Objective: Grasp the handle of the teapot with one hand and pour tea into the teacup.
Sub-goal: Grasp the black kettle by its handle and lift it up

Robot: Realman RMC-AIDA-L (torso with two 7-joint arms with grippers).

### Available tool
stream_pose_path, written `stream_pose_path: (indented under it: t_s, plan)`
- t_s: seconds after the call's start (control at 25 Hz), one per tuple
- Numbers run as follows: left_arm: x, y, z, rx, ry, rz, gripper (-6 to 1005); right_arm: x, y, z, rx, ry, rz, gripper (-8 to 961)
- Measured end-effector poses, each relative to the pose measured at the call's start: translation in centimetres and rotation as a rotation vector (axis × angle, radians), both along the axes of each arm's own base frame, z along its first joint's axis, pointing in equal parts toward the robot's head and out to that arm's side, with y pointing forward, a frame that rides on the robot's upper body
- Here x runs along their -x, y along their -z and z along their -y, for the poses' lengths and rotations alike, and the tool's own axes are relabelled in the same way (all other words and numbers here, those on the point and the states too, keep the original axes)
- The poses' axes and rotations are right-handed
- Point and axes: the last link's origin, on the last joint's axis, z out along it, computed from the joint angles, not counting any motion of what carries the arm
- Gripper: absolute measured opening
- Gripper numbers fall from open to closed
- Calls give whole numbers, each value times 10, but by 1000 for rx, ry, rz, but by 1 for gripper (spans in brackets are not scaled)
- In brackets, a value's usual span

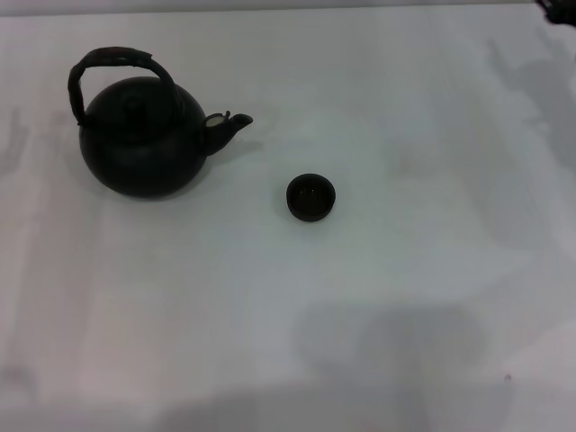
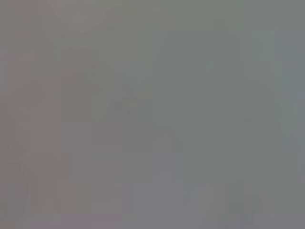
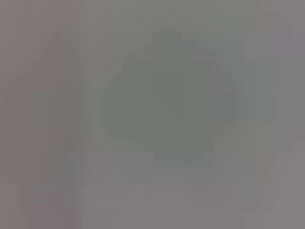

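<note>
The teapot (image 1: 144, 148), round and matte black with a knobbed lid, stands upright at the far left of the white table (image 1: 405, 288). Its arched handle (image 1: 117, 58) rises over the lid, and its short spout (image 1: 230, 125) points right toward the teacup. The teacup (image 1: 310, 197), a tiny dark handleless cup, sits upright near the table's middle, a short gap right of the spout. Only a dark sliver of my right gripper (image 1: 558, 7) shows at the far right corner, well away from both. My left gripper is out of view. Both wrist views show only plain grey.
Soft shadows lie on the white tabletop at the front middle and the far right. Nothing else stands on it.
</note>
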Motion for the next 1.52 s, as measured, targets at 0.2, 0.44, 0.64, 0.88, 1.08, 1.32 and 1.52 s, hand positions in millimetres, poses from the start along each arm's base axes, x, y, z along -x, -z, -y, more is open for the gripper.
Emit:
stream_pose_path:
  t_s: [0.2, 0.44, 0.64, 0.88, 1.08, 1.32, 1.52]
  plan:
    - [6, 8, 36, 34, 18, -10, 875, -16, -19, -4, -73, 94, -55, 844]
    - [11, 20, 75, 74, 8, 12, 876, -29, -36, -7, -123, 164, -72, 844]
    - [7, 30, 84, 132, 37, 10, 876, -33, -43, -9, -138, 187, -78, 845]
    - [-6, 42, 57, 216, 99, -5, 875, -31, -39, -14, -119, 201, -76, 845]
    - [-17, 53, 32, 297, 138, -40, 875, -32, -40, -13, -121, 203, -90, 845]
    - [-20, 58, 21, 328, 134, -51, 876, -38, -42, -7, -129, 213, -95, 845]
    - [-20, 61, 13, 352, 119, -59, 875, -38, -42, -7, -131, 213, -96, 845]
